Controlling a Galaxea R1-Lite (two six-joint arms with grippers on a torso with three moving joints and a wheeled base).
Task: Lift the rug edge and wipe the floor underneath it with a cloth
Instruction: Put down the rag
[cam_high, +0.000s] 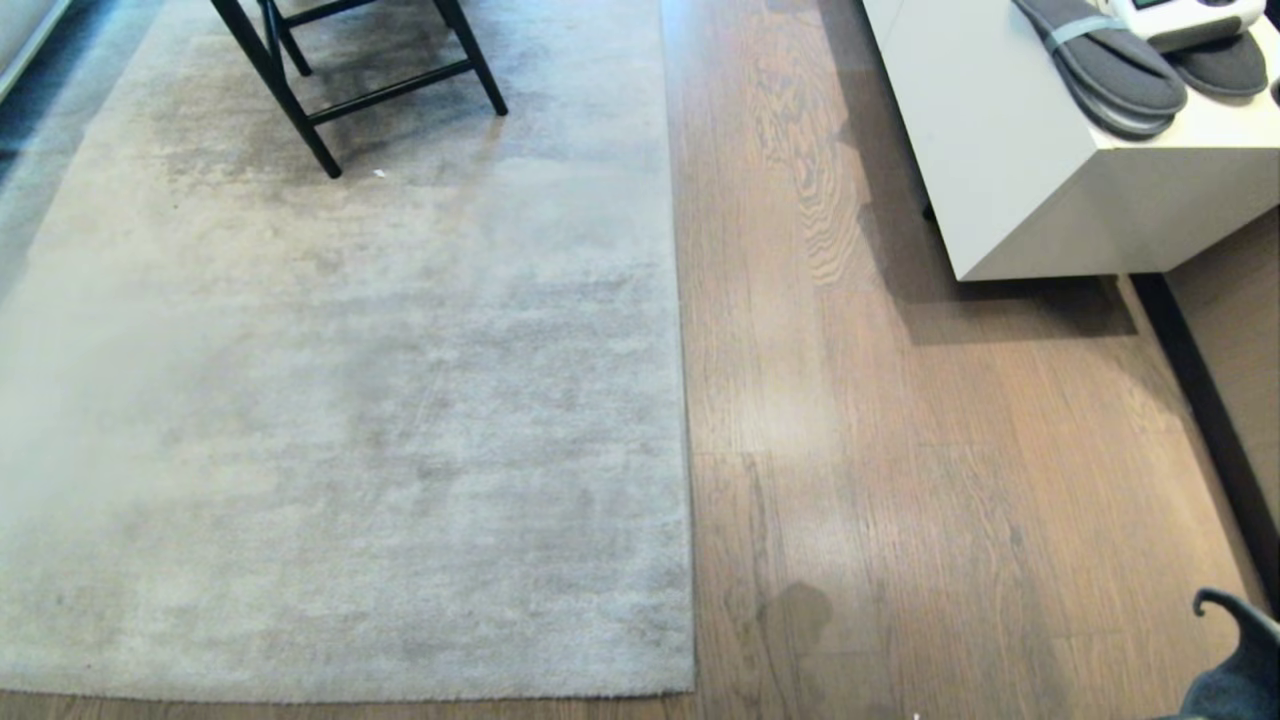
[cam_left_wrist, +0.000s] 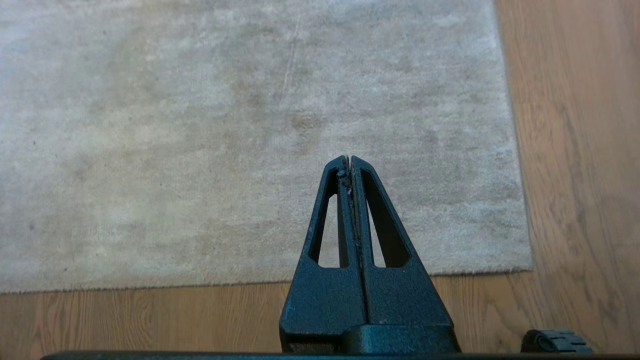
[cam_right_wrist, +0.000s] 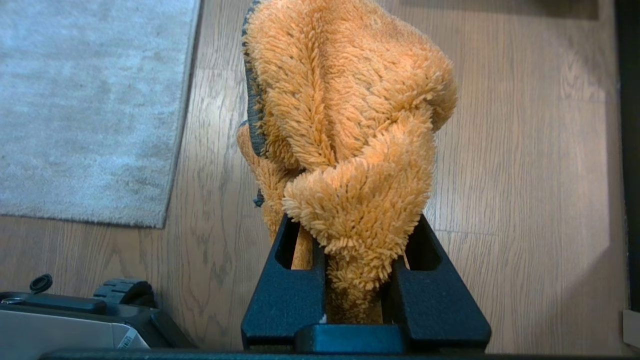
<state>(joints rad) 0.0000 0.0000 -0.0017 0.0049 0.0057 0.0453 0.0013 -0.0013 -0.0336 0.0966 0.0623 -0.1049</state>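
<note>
Orange cloth (cam_right_wrist: 345, 130) clamped in right hand (cam_right_wrist: 357, 240), left hand (cam_left_wrist: 349, 162) closed, empty, above rug (cam_left_wrist: 200, 125)

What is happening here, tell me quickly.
The robot stands over a pale grey rug on a wood floor. Its right gripper is clamped on a fuzzy orange cloth, held above bare floor beside the rug. The left gripper is shut and empty, hanging over the rug near its corner. The rug edge lies flat; nothing is lifted or wiped yet. A white cabinet with slippers on top stands to the right.
</note>
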